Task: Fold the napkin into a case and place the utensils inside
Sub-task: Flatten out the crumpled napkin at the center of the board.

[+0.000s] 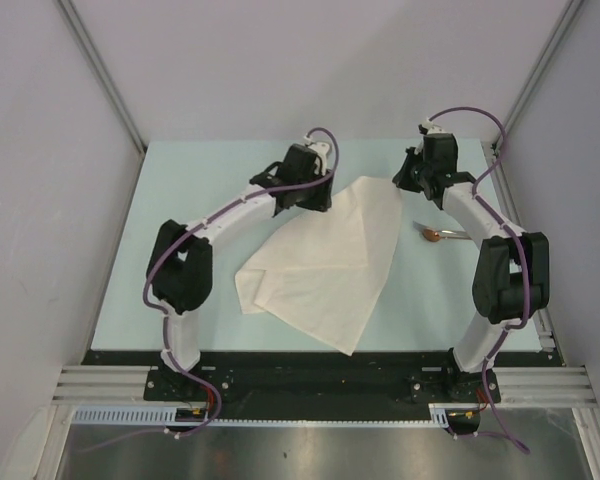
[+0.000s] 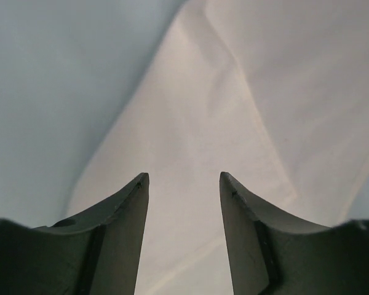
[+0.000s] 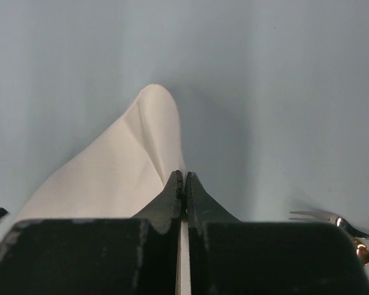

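Napkin [image 1: 325, 262] in right fingers [image 3: 200, 209], spoon [image 1: 438, 235] partly behind right arm [image 1: 483, 218]

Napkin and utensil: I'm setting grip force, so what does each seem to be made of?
The napkin looks like thin cloth or soft paper, matte cream. It drapes in soft folds with faint creases, but any weave is too fine to tell. The utensil looks like polished metal, with a silver handle that glints and a coppery-brown end.

Soft, even light fills every view; shadows are faint. The overhead view is sharp. In both wrist views the napkin [image 2: 234, 123] looks hazy, slightly out of focus.
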Controlling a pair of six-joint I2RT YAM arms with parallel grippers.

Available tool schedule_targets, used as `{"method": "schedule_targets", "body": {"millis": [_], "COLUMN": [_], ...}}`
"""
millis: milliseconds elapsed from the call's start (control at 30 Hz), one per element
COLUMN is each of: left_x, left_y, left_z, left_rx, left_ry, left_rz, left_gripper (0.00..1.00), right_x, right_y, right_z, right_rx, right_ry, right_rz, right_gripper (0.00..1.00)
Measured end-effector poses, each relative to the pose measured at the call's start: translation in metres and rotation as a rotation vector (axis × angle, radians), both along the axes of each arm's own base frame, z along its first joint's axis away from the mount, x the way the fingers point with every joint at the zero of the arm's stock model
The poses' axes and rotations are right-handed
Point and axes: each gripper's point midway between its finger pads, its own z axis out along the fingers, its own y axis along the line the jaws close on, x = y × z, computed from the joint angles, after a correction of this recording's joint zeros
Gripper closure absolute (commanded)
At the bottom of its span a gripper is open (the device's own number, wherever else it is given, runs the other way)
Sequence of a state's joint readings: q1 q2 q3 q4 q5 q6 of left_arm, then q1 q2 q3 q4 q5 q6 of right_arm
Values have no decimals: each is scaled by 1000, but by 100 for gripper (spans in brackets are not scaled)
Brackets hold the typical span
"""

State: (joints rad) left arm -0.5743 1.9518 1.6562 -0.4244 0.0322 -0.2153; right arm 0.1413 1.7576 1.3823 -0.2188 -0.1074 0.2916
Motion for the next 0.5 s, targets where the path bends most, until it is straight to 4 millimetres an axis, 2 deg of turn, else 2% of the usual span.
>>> {"method": "schedule_targets", "body": {"millis": [133,200,367,500], "left_x": [-28,-42,-70,-78], "left_y": [-56,-79,-107,-114], "left_z": [-19,-39,-83,-99], "left_rx": [-40,-20,63,90], "left_ry": [26,42,83,103], "left_rz": [-40,-46,-49,-36], "left_gripper": [51,55,56,55], "right_x": [-5,-11,-16,-21], "right_y": [1,0,-1,-4], "right_z": [2,4,11,12], "right_rx": [14,23,34,37], "right_ry": [-1,-2,-14,-12], "right_rz": [8,9,10,7], "right_gripper": [100,100,100,100]}}
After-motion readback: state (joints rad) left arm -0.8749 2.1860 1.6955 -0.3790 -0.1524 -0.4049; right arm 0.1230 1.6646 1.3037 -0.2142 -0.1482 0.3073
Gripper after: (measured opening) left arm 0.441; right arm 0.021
